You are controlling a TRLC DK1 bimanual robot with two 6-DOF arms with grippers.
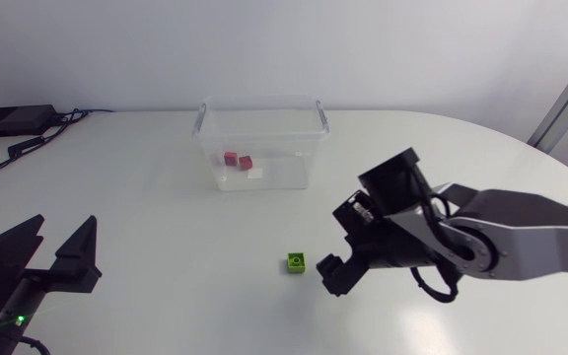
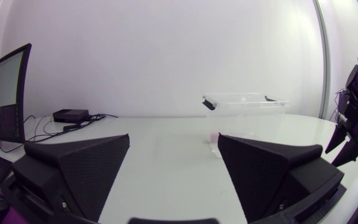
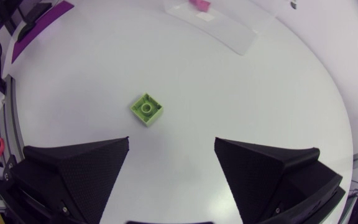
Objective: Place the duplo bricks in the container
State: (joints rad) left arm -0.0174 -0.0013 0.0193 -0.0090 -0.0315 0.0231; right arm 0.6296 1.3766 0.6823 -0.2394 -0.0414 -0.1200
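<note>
brick: small lime-green square plastic duplo brick (image 1: 296,261) is seen hollow underside up toward the worktop's near edge, outside the clear plastic container (image 1: 284,148) at the far edge | right pincer (image 1: 329,275): held open just beside the brick, probably to straddle it | left pincer (image 1: 64,222): held open and empty at the near-left corner

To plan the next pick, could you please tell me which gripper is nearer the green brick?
Right. The right gripper hovers just beside the green brick; the left gripper sits far off.

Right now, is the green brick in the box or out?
Out. The green brick sits on the table, well apart from the box.
</note>
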